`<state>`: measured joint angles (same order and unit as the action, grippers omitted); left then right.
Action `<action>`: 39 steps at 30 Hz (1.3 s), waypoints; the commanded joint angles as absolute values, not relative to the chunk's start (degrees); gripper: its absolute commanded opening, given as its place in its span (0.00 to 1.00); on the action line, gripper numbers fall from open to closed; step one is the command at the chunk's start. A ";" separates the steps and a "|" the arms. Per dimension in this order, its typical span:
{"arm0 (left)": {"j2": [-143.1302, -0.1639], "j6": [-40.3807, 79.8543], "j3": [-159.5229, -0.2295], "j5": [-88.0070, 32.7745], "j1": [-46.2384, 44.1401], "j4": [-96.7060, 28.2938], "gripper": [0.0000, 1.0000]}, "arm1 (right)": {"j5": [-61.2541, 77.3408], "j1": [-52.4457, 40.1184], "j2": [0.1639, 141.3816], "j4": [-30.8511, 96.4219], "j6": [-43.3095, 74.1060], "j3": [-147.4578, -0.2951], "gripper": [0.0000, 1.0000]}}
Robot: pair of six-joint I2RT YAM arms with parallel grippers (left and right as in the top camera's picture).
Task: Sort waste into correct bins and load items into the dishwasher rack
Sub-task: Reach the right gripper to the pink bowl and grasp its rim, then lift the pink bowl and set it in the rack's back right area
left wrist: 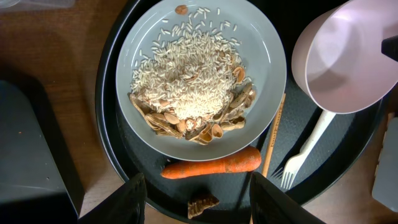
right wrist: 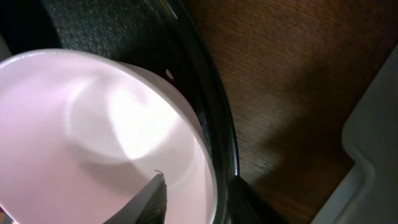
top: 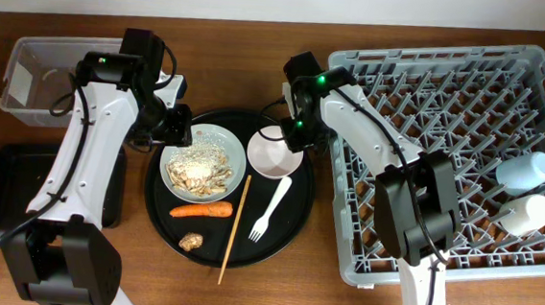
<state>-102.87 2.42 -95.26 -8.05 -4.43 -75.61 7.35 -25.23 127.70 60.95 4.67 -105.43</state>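
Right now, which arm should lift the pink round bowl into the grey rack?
Right. The right gripper straddles the pink bowl rim, nearer the grey rack; left gripper hovers over the plate.

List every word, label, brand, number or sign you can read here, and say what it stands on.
None. No view shows readable text: nothing on the plate, bowl, fork, blue cup, white cup, rack, clear tub or round tray.

A round black tray (top: 282,234) holds a rice-filled plate (top: 184,154), bowl (top: 274,156), carrot (top: 201,210) and fork (top: 270,210).
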 commanded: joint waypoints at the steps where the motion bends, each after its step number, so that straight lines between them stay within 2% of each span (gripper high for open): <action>1: -103.39 2.35 -95.72 -7.46 -4.23 -75.50 0.53 | 6.81 -25.61 128.01 60.77 5.50 -105.41 0.34; 8: -103.39 2.35 -95.72 -7.46 -4.23 -75.50 0.53 | 6.13 -25.61 128.01 60.16 7.62 -103.79 0.25; 11: -103.39 2.35 -95.72 -7.46 -4.23 -75.50 0.53 | 6.15 -25.61 128.01 60.18 7.64 -103.77 0.11; 14: -103.39 2.35 -95.72 -7.49 -4.23 -75.50 0.53 | 6.15 -25.58 127.98 60.31 7.92 -103.83 0.04; 20: -103.39 2.33 -95.72 -7.46 -4.21 -75.50 0.53 | 2.70 -24.99 124.97 66.00 8.03 -109.45 0.04; 27: -103.39 2.31 -95.72 -7.42 -4.21 -75.05 0.53 | -16.78 -24.62 114.15 76.36 8.01 -126.43 0.04; 30: -103.39 2.28 -95.72 -7.42 -4.21 -75.05 0.53 | -27.07 -24.27 109.67 75.64 7.73 -127.68 0.04; 33: -103.39 2.31 -95.72 -7.44 -4.21 -75.05 0.53 | -30.55 -22.65 108.14 76.29 7.35 -127.68 0.04; 36: -103.39 2.31 -95.72 -7.44 -4.21 -75.09 0.53 | -34.44 -18.70 108.07 76.53 7.46 -127.68 0.04; 39: -103.39 2.31 -95.72 -7.44 -4.21 -75.09 0.53 | -44.95 -14.70 108.16 75.07 11.35 -127.61 0.04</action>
